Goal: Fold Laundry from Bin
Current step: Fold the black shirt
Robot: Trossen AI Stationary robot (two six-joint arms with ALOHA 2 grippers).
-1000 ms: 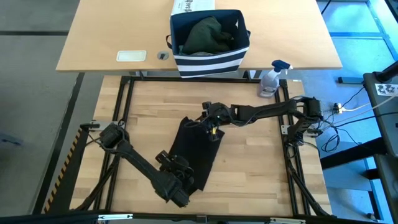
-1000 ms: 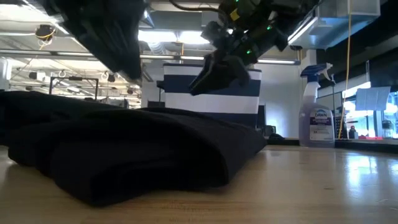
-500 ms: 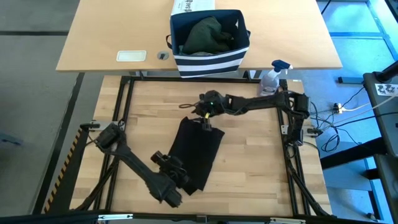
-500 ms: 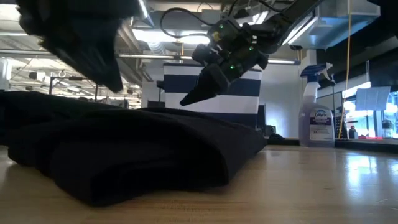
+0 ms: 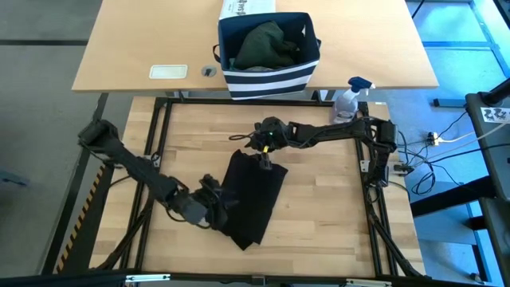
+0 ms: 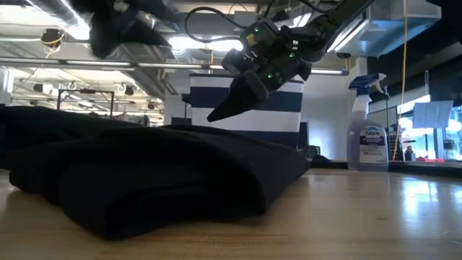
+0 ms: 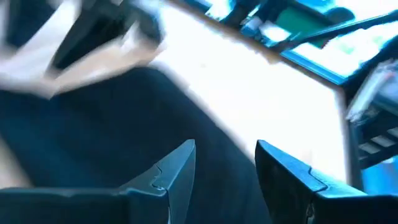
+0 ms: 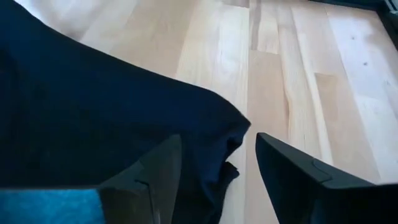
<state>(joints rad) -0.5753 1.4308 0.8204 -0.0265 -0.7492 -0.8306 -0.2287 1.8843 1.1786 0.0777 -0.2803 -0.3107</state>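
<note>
We are working with a folded black garment (image 5: pixel 251 195) lying on the wooden table (image 5: pixel 327 211), its long axis slanting from the near-left end up to the far-right end. At the left, our left gripper (image 5: pixel 213 199) is raised beside the garment's near-left edge; in the left wrist view its fingers (image 7: pixel 168 177) are standing apart with nothing between them, and dark cloth is lying just beyond their tips. Moving right, our right gripper (image 5: pixel 264 154) is hovering over the garment's far end, tips pointing down; in the right wrist view its fingers (image 8: pixel 155 174) are parted and empty, with the cloth's rumpled corner directly below them. So each gripper is taking one end of the long axis, and we judge the right is nearer the cloth. Farther back on the other table, the striped bin (image 5: pixel 269 77) is holding more laundry (image 5: pixel 267 44), dark green. To the right a spray bottle (image 5: pixel 347 104) is standing at the table's far edge.
</note>
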